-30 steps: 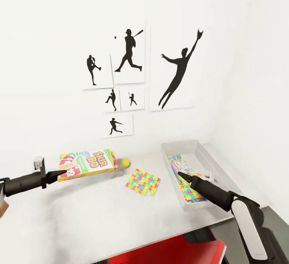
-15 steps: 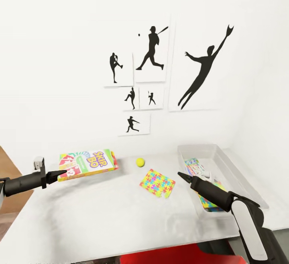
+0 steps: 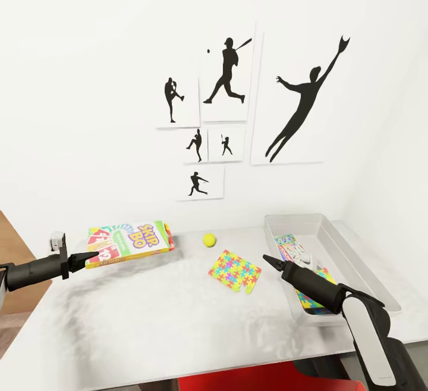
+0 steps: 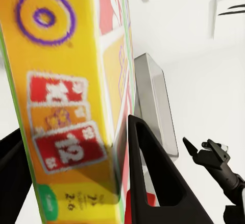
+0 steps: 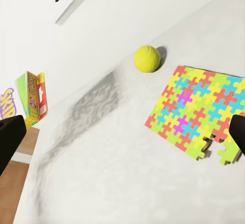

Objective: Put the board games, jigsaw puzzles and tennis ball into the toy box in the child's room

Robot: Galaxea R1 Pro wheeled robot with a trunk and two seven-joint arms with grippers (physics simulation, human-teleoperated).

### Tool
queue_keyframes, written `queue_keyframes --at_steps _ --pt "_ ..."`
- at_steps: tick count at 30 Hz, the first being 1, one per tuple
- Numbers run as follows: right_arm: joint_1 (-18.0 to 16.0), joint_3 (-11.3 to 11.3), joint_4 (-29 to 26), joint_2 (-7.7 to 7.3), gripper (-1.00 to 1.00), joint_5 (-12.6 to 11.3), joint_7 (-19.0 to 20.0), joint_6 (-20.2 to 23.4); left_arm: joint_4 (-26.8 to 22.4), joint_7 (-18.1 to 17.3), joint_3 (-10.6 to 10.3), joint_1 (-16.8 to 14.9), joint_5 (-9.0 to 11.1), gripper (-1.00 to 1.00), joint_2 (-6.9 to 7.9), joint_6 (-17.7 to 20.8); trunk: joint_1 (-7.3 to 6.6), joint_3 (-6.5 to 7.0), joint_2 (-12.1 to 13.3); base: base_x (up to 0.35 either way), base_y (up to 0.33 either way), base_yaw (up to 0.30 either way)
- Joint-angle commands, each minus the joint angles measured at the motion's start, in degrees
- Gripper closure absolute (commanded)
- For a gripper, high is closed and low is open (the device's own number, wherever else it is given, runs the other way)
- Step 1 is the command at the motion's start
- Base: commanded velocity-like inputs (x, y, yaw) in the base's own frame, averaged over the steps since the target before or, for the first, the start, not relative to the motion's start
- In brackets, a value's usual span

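Left gripper [image 3: 89, 258] clamped on the Skip-Bo box [image 3: 128, 242], held above the table [image 3: 148, 319]; right gripper [image 3: 267, 258] spread, hovering just beside the jigsaw puzzle [image 3: 235, 270]. Tennis ball [image 3: 208, 240] lying beyond.

White wall [image 3: 89, 111], black silhouette pictures [image 3: 300, 102]

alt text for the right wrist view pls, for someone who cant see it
A tennis ball sits on a white table beside, but apart from, a multicoloured jigsaw puzzle lying flat. At one edge, a Skip-Bo board game is partly in view, and the right gripper's dark fingers frame the scene, spread open.
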Motion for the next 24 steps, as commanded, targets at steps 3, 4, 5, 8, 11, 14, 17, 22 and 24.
queue_keyframes --at_steps 3,4,5,8,11,14,17,22,24 --pt "-0.04 -0.09 -0.01 0.00 -1.00 0.37 0.44 0.29 -0.02 -0.53 0.19 -0.08 -0.58 1.00 -0.03 0.62 0.03 -0.12 -0.12 0.000 0.000 0.000" --pt "0.01 -0.09 -0.01 -0.01 -1.00 0.39 0.44 0.28 -0.03 -0.53 0.21 -0.08 -0.58 1.00 -0.03 0.62 0.03 -0.12 -0.12 0.000 -0.018 0.000" --pt "0.04 -0.09 -0.02 -0.01 -1.00 0.41 0.44 0.27 -0.04 -0.53 0.22 -0.08 -0.58 1.00 -0.03 0.60 0.03 -0.12 -0.12 0.000 -0.065 0.000" --pt "0.07 -0.09 -0.01 -0.02 -1.00 0.37 0.44 0.27 -0.02 -0.53 0.21 -0.08 -0.58 1.00 -0.03 0.61 0.03 -0.12 -0.12 0.000 -0.184 0.000" --pt "0.07 -0.09 -0.02 -0.06 -1.00 0.35 0.44 0.28 0.02 -0.53 0.23 -0.08 -0.58 1.00 -0.03 0.62 0.03 -0.12 -0.12 0.000 -0.186 0.000" --pt "0.08 -0.09 0.00 -0.10 -1.00 0.35 0.44 0.29 -0.01 -0.53 0.25 -0.08 -0.58 1.00 -0.03 0.61 0.03 -0.12 -0.12 0.000 -0.043 0.000" --pt "0.08 -0.09 -0.01 -0.07 -1.00 0.35 0.44 0.29 -0.03 -0.53 0.25 -0.08 -0.58 1.00 -0.03 0.61 0.03 -0.12 -0.12 0.000 -0.011 0.000" --pt "0.08 -0.10 0.04 -0.03 -1.00 0.35 0.44 0.26 -0.01 -0.53 0.32 -0.08 -0.58 1.00 0.01 0.58 0.03 -0.12 -0.12 0.003 -0.002 -0.001" --pt "0.08 -0.11 0.03 -0.02 -1.00 0.35 0.44 0.26 0.00 -0.53 0.33 -0.08 -0.58 1.00 0.01 0.59 0.03 -0.12 -0.12 0.066 0.008 -0.046"
